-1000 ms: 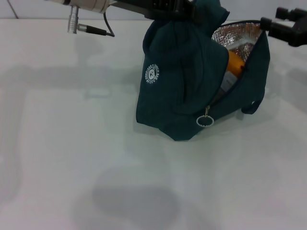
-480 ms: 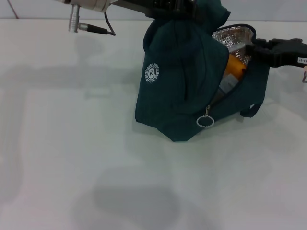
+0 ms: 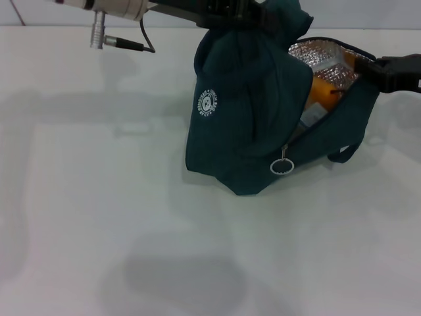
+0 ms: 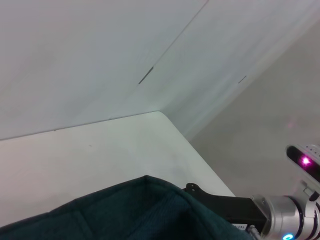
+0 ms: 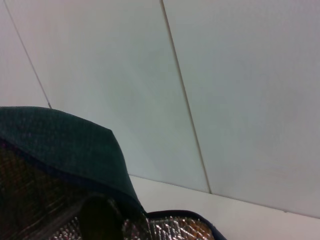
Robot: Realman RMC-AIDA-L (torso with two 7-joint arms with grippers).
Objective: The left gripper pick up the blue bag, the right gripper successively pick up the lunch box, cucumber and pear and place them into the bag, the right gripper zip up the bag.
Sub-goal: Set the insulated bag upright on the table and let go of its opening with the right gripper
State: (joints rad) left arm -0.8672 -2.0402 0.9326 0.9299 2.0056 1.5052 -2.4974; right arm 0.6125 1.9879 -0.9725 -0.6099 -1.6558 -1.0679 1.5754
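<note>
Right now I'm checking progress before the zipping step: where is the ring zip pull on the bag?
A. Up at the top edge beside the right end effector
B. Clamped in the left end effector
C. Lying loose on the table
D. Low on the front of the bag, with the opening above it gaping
D: the ring zip pull hangs low on the bag, and the foil-lined opening above it shows the pear.

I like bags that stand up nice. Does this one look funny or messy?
A bit. The blue bag slumps sideways, its top bunched up under the left gripper. Its mouth gapes, showing foil lining and the pear. The right gripper is at its rim.
</note>
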